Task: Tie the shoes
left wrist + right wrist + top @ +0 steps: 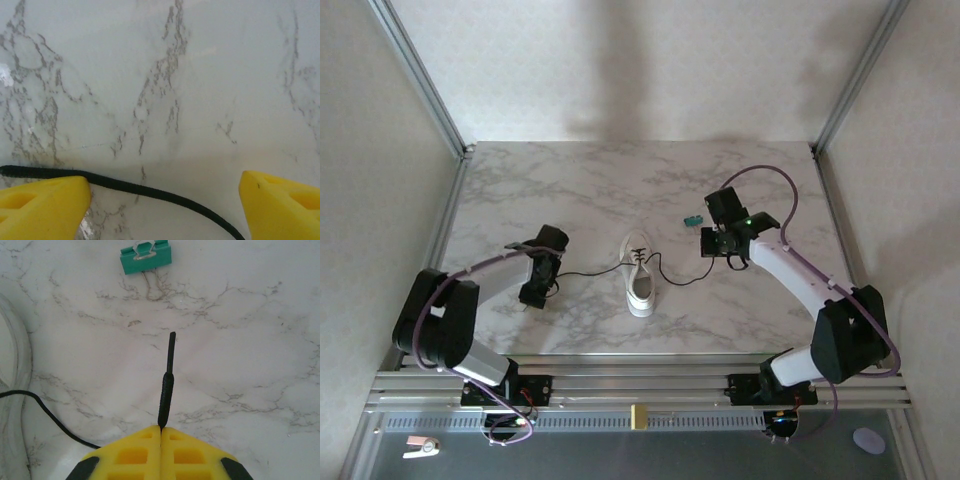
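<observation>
**Item 1. Sneaker** (640, 280): small, white, low-top. It stands at mid-desk between the two arms, with its long axis running roughly 12 to 6 o'clock in the top view and the laced part toward 12.

**Item 2. Left lace** (585, 272): thin and black. It trails from the sneaker toward 9 o'clock and lies slack on the desk (570, 190). In the left wrist view it crosses the lower frame from 9 to 5 o'clock.

**Item 3. Right lace** (166, 390): thin and black. It runs from the sneaker toward 3 o'clock, and its stiff tip juts out toward 12 o'clock in the right wrist view.

**Item 4. Left pincer** (165, 195): jaws wide apart and holding nothing. The left lace lies in the gap, just beside the left-hand finger (45, 205); whether they touch cannot be told. The sneaker lies at 3 o'clock from this pincer.

**Item 5. Right pincer** (161, 429): jaws pressed together, pinching the right lace just behind its tip. The sneaker lies at about 8 o'clock from it.

**Item 6. Green binder clip** (145, 257): on the desk at about 11 o'clock from the right pincer and well apart from the lace tip. It is not part of the task.

**Note.** The left arm is the nearer to the free lace. That lace runs nearly along the jaws' closing line, so the wrist probably needs a turn before the pinch.
</observation>
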